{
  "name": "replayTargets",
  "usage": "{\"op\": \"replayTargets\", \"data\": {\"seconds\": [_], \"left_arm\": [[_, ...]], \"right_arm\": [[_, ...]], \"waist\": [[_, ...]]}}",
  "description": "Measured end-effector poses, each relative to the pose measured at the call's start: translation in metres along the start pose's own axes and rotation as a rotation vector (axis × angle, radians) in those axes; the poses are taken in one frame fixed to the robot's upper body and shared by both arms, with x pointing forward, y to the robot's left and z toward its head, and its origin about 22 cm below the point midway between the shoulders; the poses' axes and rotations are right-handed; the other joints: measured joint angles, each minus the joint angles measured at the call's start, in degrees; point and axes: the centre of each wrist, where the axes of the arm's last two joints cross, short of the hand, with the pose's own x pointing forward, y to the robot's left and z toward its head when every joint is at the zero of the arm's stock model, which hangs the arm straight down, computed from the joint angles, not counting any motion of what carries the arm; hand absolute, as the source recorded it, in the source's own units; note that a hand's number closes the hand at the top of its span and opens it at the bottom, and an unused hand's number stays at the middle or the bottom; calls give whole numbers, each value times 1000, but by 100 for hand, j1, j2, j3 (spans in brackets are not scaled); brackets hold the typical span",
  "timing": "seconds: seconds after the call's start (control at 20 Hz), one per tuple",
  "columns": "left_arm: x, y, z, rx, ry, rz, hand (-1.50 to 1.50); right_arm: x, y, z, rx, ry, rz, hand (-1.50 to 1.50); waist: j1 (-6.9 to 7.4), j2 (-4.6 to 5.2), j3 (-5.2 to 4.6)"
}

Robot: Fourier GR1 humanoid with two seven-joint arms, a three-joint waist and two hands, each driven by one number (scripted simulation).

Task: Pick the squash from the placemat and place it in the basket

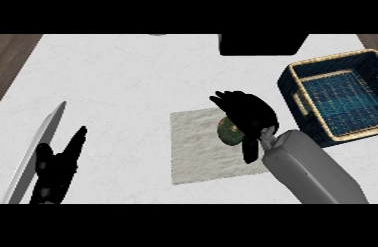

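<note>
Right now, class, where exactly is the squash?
In the head view, the squash is right of centre, at the right side of the placemat, with the right hand open beside it; the basket stands to its right.

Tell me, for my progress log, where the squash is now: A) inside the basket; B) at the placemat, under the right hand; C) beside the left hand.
B: the squash shows against the placemat with the right hand still open at it, apart from the basket.
</note>
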Motion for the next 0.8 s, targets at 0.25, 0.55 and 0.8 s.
{"op": "replayTargets", "data": {"seconds": [0.25, 0.55, 0.8], "left_arm": [[1, -2, -1, -5, 5, 4, 0], [1, 0, 0, -2, 5, 8, 0], [-1, 2, 0, -9, -5, 7, 0]], "right_arm": [[3, 12, -12, -3, 2, -7, -150], [-5, 22, -18, -11, -8, -13, -150], [-9, 36, -22, -8, -24, 17, 150]], "waist": [[2, 2, 1], [-3, -1, 1], [-6, -4, 5]]}}
